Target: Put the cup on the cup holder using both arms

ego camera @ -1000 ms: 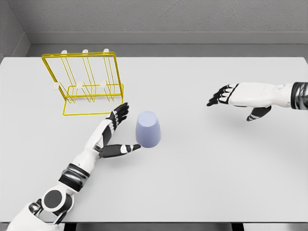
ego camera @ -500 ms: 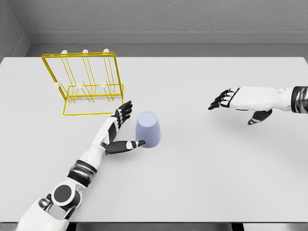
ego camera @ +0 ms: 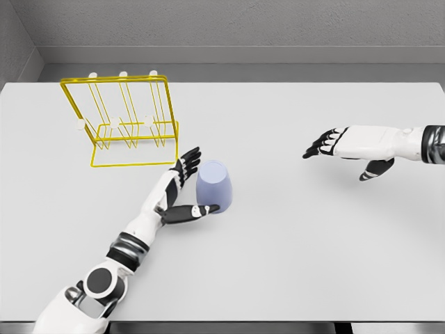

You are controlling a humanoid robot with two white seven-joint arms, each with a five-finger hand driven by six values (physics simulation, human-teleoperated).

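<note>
Right now our left hand (ego camera: 182, 195) is spread wide beside the upside-down cup (ego camera: 213, 186) near the cup holder (ego camera: 125, 124), thumb seemingly touching; closing unevenly could tip it.

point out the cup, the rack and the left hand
cup (ego camera: 213, 186), head view, middle of its side wall
rack (ego camera: 115, 81), head view, top bar of the yellow wire frame
left hand (ego camera: 182, 188), head view, middle of the open hand
</note>
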